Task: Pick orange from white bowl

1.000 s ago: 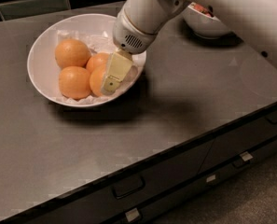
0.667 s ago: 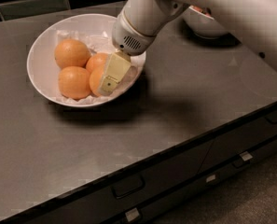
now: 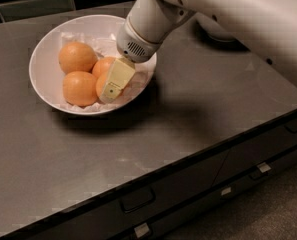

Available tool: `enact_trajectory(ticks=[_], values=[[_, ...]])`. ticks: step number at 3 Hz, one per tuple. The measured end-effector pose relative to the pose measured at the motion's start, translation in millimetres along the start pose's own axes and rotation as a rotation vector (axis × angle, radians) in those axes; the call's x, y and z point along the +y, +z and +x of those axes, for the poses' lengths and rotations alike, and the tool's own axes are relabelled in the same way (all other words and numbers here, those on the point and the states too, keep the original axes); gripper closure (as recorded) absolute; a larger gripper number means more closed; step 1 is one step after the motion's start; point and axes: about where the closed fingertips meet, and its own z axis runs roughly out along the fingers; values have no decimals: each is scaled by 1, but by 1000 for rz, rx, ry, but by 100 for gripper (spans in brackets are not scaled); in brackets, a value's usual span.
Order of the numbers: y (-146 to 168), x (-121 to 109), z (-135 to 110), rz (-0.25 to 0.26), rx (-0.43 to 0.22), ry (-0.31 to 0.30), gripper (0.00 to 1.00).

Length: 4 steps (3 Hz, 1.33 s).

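The dark counter (image 3: pixel 188 134) carries the white bowl (image 3: pixel 43 54). Your arm (image 3: pixel 228 14) comes in from the bowl's right and tilts down, so the gripper (image 3: pixel 109 91) sits inside the bowl against the orange (image 3: pixel 101 84) at the bowl's near-right, probably the easiest one to reach. Can't tell if it's clamped on.

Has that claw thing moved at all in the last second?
Yes, slightly: the gripper, inside the white bowl, edged left toward the oranges.
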Motion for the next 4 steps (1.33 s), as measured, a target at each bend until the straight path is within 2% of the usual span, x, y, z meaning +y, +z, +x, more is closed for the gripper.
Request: enact_trajectory(ticks=[2,4], values=[[23,-5,5,43,39,70,20],[31,-3,9,105,75,113,21]])
